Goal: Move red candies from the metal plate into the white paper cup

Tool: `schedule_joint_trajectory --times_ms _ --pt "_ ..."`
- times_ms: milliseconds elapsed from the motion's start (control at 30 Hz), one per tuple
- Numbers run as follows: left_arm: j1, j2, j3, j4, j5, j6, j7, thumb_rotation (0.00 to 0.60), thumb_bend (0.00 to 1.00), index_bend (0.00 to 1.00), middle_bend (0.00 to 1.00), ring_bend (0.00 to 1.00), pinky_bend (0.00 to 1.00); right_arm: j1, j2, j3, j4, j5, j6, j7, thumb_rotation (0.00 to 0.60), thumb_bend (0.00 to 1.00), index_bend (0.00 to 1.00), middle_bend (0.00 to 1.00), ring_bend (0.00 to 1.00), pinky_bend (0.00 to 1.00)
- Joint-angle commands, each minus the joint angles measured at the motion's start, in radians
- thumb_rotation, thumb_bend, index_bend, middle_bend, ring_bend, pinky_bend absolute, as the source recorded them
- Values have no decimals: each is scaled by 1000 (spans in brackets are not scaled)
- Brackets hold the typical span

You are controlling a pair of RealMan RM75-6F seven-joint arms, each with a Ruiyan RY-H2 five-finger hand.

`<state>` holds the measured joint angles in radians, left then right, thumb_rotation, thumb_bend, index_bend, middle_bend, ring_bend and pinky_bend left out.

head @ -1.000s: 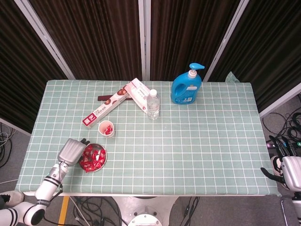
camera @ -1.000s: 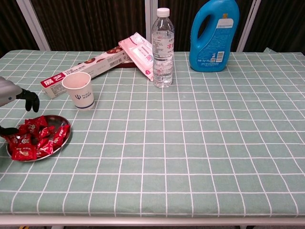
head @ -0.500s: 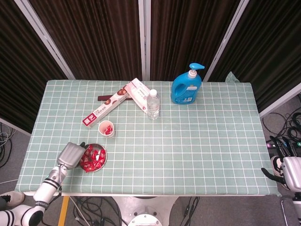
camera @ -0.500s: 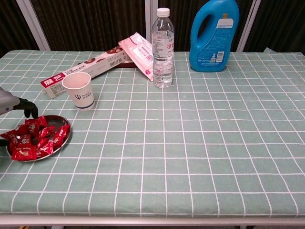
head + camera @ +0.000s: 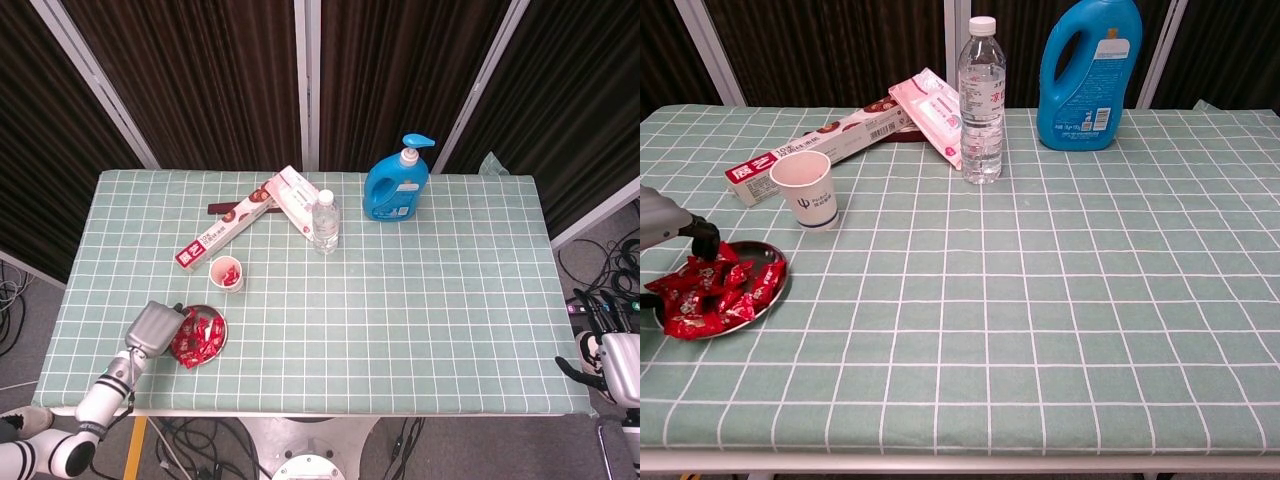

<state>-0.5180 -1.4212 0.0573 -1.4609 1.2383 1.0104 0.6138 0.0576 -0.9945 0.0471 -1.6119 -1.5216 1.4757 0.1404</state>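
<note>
The metal plate (image 5: pixel 219 337) (image 5: pixel 777 290) sits near the table's front left corner with several red candies (image 5: pixel 198 334) (image 5: pixel 715 292) heaped in it. My left hand (image 5: pixel 155 327) (image 5: pixel 668 224) hangs over the plate's left side, its dark fingertips (image 5: pixel 703 238) down among the candies. Whether a candy is pinched stays hidden. The white paper cup (image 5: pixel 227 272) (image 5: pixel 808 190) stands upright just beyond the plate, with something red inside in the head view. My right hand (image 5: pixel 612 366) stays off the table's right edge, its finger pose unclear.
Behind the cup lie a long red-and-white box (image 5: pixel 825 139) and a pink packet (image 5: pixel 935 112). A water bottle (image 5: pixel 981 100) and a blue detergent bottle (image 5: pixel 1088 72) stand further back. Checked cloth covers the table (image 5: pixel 1060 300).
My left hand has dropped lower and nearer the plate, and its fingertips have gone into the pile. The candies on the plate's left side have shifted. The right hand has not moved.
</note>
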Motion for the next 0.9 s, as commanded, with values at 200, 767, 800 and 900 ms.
schedule_joint_trajectory --times_ms 200,767,800,900 --pt "0 -15 6 27 36 -2 -26 600 194 466 499 975 1000 -1 0 0 3 4 -2 2 600 93 20 132 7 284" --pt "-10 -43 10 62 102 -10 -49 600 199 466 494 973 1000 0 2 0 -3 6 -6 -3 600 93 20 132 7 287" --pt "-12 -47 9 69 102 -16 -53 600 201 477 499 973 1000 0 3 0 -3 6 -7 -3 600 93 20 132 7 288" --pt "-16 -58 7 91 112 -24 -76 600 219 532 534 973 1000 0 4 0 -3 7 -6 -1 600 93 20 132 7 289"
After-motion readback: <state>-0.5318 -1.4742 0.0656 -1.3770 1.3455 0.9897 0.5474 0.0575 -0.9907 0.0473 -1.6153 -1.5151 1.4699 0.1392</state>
